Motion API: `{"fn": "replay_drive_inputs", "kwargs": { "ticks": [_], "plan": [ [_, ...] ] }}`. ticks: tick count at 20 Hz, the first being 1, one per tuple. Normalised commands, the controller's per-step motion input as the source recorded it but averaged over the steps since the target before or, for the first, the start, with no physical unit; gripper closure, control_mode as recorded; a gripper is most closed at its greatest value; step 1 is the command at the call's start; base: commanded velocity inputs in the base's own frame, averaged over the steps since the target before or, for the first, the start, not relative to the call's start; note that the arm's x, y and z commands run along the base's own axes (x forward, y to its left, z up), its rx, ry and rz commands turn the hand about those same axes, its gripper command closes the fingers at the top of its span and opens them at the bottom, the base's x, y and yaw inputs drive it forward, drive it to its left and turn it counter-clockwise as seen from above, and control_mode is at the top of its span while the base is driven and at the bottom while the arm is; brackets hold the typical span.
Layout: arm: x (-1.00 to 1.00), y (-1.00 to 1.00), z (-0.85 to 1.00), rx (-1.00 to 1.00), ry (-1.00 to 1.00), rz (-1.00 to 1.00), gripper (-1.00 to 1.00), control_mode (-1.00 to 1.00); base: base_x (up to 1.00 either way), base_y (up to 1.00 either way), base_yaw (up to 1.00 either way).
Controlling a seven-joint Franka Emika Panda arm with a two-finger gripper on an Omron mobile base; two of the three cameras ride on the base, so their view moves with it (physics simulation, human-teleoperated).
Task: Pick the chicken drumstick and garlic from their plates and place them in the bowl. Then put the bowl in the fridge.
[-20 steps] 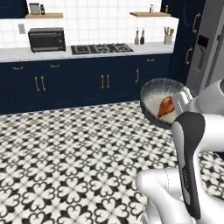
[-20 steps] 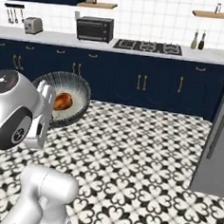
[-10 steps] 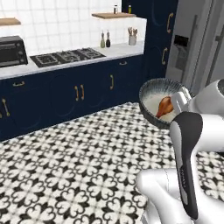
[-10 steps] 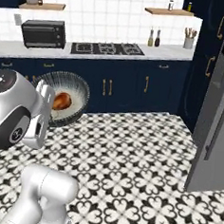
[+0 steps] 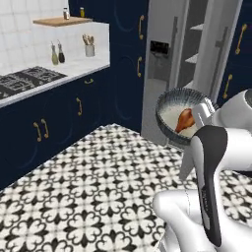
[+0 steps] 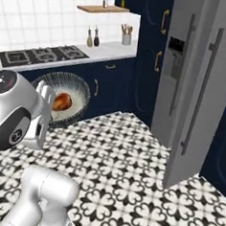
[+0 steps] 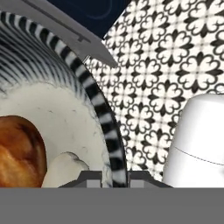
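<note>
Kitchen, black-white floor, fridge (image 6: 193, 87) at 2 o'clock, door ajar. Hand (image 7: 114, 175) pinches rim of bowl (image 5: 170, 106), carrying it to shelves. Chicken drumstick (image 5: 184, 119) and garlic (image 7: 63, 168) ride inside so nothing drops.

Both base views look forward and down from behind the arm, left and right, sharing the bowl (image 5: 183, 118) and fridge (image 6: 196, 83). The hand view sits close against the bowl's rim, just above the end effector (image 7: 114, 175).
</note>
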Motion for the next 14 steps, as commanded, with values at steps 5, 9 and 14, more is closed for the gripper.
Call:
{"fn": "replay_drive_inputs", "kwargs": {
  "ticks": [5,9,14],
  "plan": [
    [0.0,0.0,0.0,0.0,0.0,0.0,1.0,1.0,0.97,0.96,-0.62],
    [0.0,0.0,0.0,0.0,0.0,0.0,1.0,1.0,0.96,1.0,-0.59],
    [0.0,0.0,0.0,0.0,0.0,0.0,1.0,1.0,0.97,1.0,-0.6]
  ]
}}
